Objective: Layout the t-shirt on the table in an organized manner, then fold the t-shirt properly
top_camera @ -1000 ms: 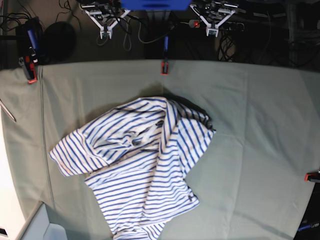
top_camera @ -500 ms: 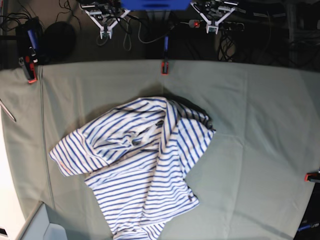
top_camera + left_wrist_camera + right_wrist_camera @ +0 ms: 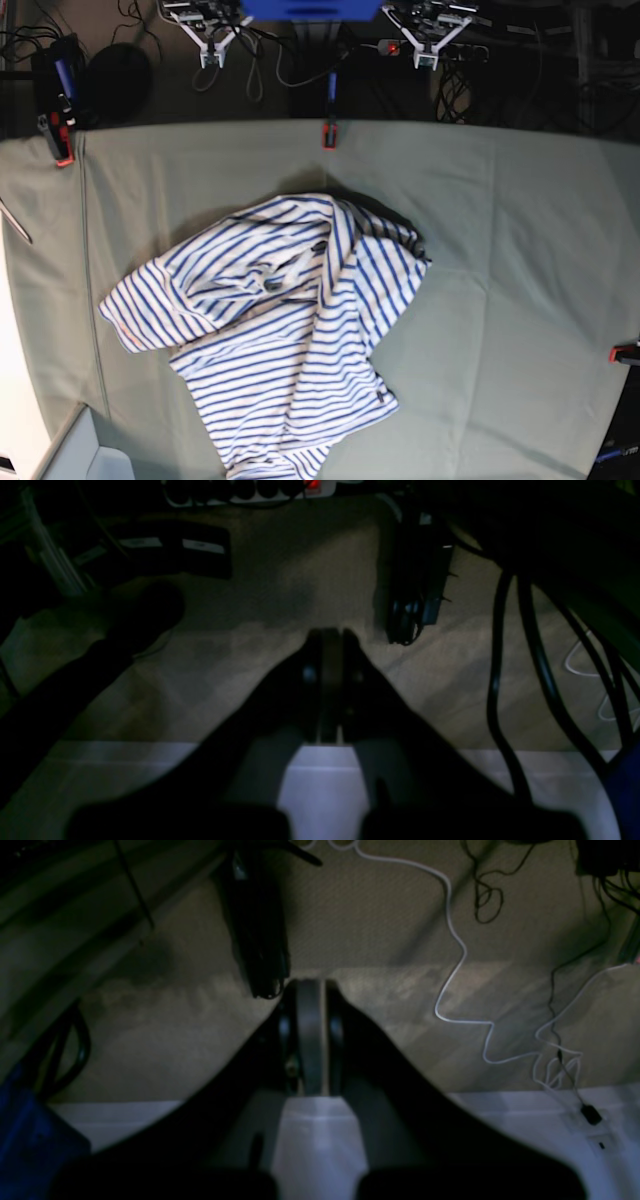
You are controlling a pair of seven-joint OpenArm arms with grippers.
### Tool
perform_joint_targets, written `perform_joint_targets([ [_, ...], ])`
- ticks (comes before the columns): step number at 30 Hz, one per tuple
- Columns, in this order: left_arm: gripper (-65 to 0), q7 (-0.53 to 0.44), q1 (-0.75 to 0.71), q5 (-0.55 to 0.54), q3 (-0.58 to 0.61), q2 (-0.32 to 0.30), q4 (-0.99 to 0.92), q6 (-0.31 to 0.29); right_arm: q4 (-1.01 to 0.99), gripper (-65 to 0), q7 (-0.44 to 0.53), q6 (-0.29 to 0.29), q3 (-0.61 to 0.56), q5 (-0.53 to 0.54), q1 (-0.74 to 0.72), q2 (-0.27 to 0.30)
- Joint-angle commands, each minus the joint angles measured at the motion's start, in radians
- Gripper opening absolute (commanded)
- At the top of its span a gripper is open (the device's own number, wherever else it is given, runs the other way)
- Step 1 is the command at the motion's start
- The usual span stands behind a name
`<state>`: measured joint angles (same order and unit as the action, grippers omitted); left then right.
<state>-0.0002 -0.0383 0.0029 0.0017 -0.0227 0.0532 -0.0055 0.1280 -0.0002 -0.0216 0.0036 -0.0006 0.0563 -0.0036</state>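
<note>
The t-shirt [image 3: 280,330], white with thin blue stripes, lies crumpled and folded over itself left of the middle of the table [image 3: 520,250]. One sleeve points left and the hem lies toward the front edge, with a small dark tag [image 3: 381,397] near it. Both arms sit behind the table's far edge, away from the shirt. My right gripper [image 3: 209,57] is at the top left and my left gripper [image 3: 425,58] at the top right. In the wrist views the left gripper [image 3: 330,635] and the right gripper [image 3: 310,985] are shut on nothing above a dim floor.
Red-and-black clamps hold the cloth at the far edge [image 3: 328,135], the far left corner [image 3: 60,140] and the right edge [image 3: 625,352]. A pale box [image 3: 80,450] sits at the front left corner. Black cables [image 3: 500,655] and a white cable [image 3: 460,965] trail behind the table.
The right gripper has drawn back slightly toward the top of the base view. The shirt and the left arm have not moved.
</note>
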Motion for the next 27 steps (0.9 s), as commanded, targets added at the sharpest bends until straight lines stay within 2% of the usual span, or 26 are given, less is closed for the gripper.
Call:
perform_joint_targets([
  [1, -65.0, 0.001, -0.005, -0.004, -0.001, -0.003, 0.001, 0.008, 0.002, -65.0, 0.004, 0.025, -0.001, -0.003, 0.0, 0.001],
  [8, -65.0, -0.007, -0.022, -0.004, -0.002, -0.006, 0.007, 0.008, 0.002, -65.0, 0.013, 0.028, -0.003, -0.003, 0.004, 0.001],
  [12, -65.0, -0.005, -0.128, -0.004, -0.002, -0.01, 0.211, 0.008, 0.091, -65.0, 0.049, 0.028, -0.003, -0.003, 0.066, 0.003],
  [15, -65.0, -0.004, -0.268, -0.004, -0.002, -0.041, 0.483, 0.008, 0.282, -65.0, 0.061, 0.028, -0.004, -0.003, 0.179, 0.012],
  [20, -65.0, 0.002, -0.441, -0.004, -0.002, -0.05, 0.874, 0.008, 0.707, -65.0, 0.055, 0.028, -0.004, -0.003, 0.4, 0.018],
  [27, -65.0, 0.002, -0.527, -0.004, -0.002, -0.073, 1.109, 0.016, 1.202, -65.0, 0.053, 0.028, 0.005, -0.003, 0.606, 0.029],
])
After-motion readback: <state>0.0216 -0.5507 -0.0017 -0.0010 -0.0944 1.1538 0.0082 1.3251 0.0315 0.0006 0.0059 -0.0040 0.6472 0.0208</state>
